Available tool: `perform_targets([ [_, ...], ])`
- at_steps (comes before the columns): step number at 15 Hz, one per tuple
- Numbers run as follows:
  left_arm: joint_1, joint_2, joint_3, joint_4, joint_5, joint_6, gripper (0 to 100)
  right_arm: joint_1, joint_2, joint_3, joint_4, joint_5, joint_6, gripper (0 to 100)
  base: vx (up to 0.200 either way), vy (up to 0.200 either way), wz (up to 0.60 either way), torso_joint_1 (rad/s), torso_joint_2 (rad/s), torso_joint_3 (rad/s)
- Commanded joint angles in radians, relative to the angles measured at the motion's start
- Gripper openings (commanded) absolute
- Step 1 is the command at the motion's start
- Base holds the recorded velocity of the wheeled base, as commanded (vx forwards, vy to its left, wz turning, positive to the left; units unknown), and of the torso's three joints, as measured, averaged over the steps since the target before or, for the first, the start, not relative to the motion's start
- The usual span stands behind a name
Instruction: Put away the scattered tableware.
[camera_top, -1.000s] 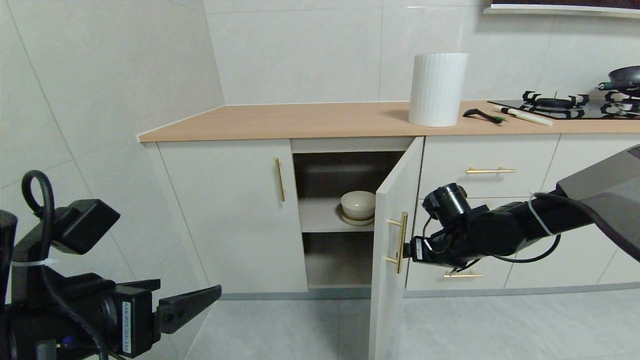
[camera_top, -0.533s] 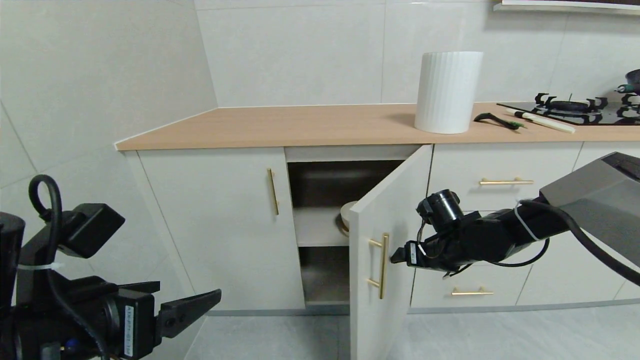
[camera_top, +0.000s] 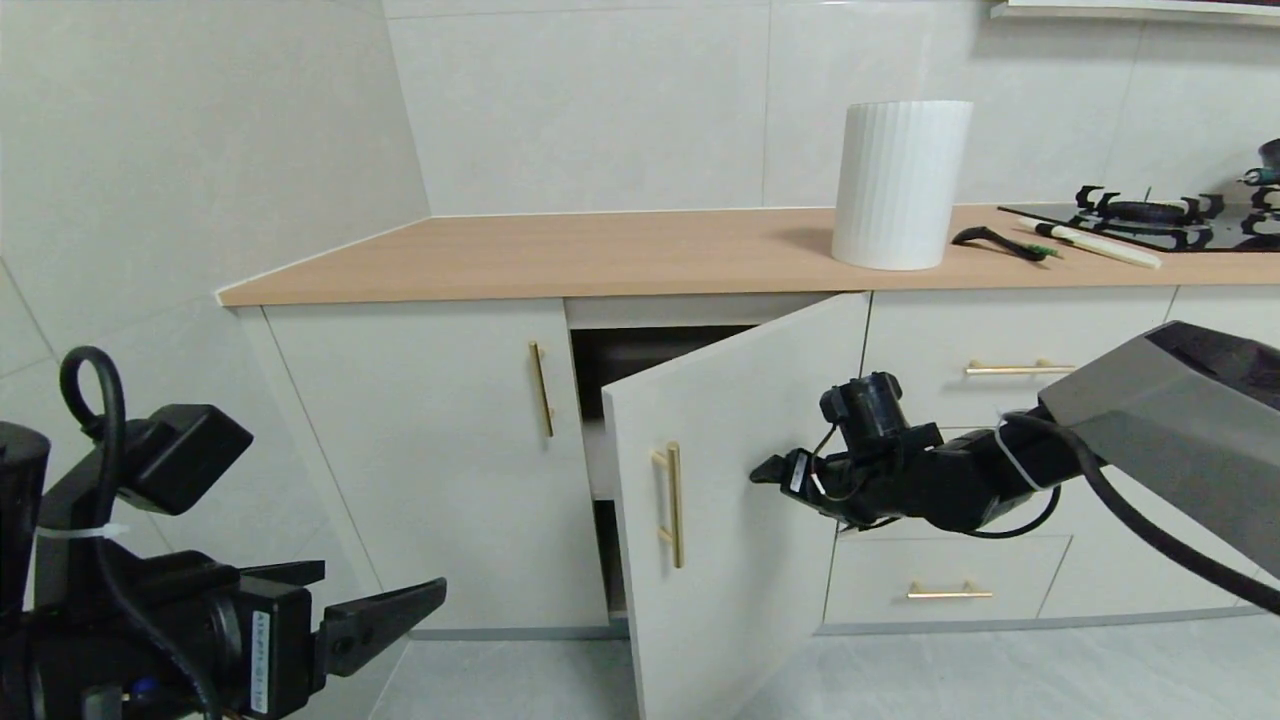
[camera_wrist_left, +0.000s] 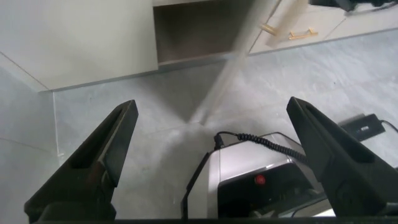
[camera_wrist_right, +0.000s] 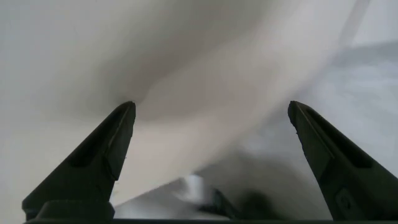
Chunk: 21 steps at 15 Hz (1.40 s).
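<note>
Black and spread wide, the right gripper (camera_top: 768, 470) is held just beside the smooth white door (camera_top: 730, 580), which hangs ajar with its brass handle (camera_top: 672, 505) upright. The left gripper (camera_top: 375, 598) is likewise opened wide, low over the grey tiled floor (camera_top: 950, 670). On the wooden counter (camera_top: 600, 250), a black utensil (camera_top: 995, 242) and a pale utensil (camera_top: 1090, 246) are laid flat between a ribbed canister (camera_top: 900, 185) and the hob (camera_top: 1150, 215), with their long axes roughly along the front edge.

Canister (camera_top: 900, 185) on the countertop (camera_top: 560, 255), utensils (camera_top: 1095, 247) between it and the stove (camera_top: 1140, 210), half-open door (camera_top: 740, 500) below.
</note>
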Motion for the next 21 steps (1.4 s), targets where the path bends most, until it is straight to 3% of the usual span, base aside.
perform_targets([
  [1,0.000,0.000,0.000,0.001,0.001,-0.001,100,0.003,0.046,-0.040,-0.004,0.000,0.044,100,0.000,0.000,0.00,0.000,0.00,0.000],
  [9,0.000,0.002,-0.001,-0.001,0.001,-0.002,100,-0.043,0.184,-0.284,0.004,-0.051,0.283,100,0.000,0.000,0.00,0.000,0.00,0.000],
  [12,0.000,0.000,-0.001,-0.001,0.001,-0.002,100,-0.062,0.230,-0.349,0.007,-0.112,0.291,100,0.000,0.000,0.00,0.000,0.00,0.000],
  [16,0.000,-0.001,-0.001,-0.001,0.001,-0.002,100,-0.071,0.333,-0.531,0.166,-0.272,0.291,100,0.000,0.000,0.00,0.000,0.00,0.000],
  [21,0.000,0.000,-0.001,0.001,-0.001,-0.002,100,-0.079,0.350,-0.562,0.180,-0.290,0.291,100,0.000,0.000,0.00,0.000,0.00,0.000],
])
